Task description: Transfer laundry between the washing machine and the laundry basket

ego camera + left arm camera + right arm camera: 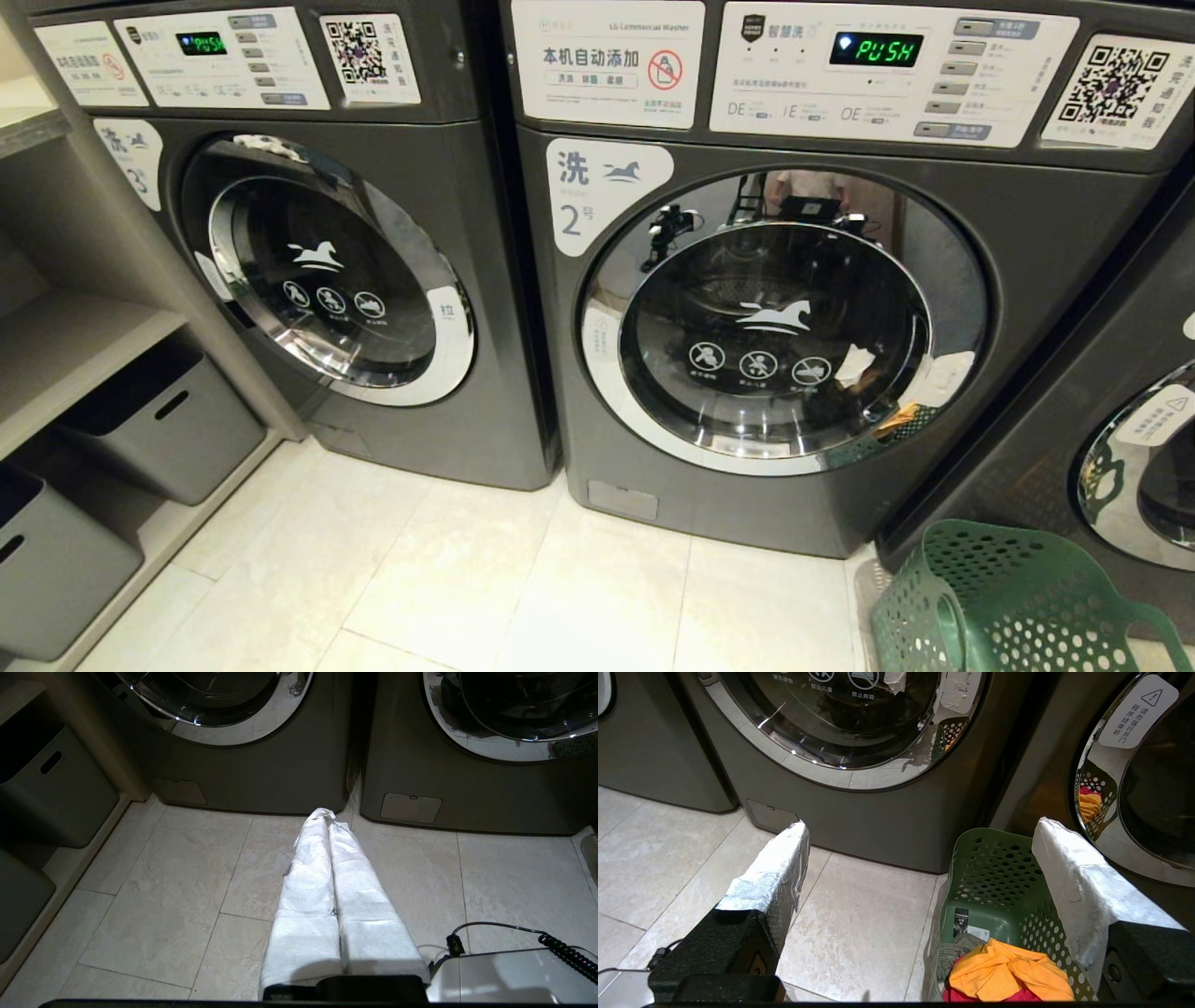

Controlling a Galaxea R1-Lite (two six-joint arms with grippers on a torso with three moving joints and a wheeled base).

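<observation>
- In front of you: washer (784,317) marked "2", round door closed, display reading PUSH.
- To its right on the floor: basket (994,882), just beside the washer's lower corner.
- In the basket: laundry (1008,970), orange piece over red, with a grey piece beside them.
- Left gripper (331,821): wrapped fingers pressed together, empty, over bare tile.
- Right gripper (920,835): your fingers stand wide apart, holding nothing, above the basket.
</observation>
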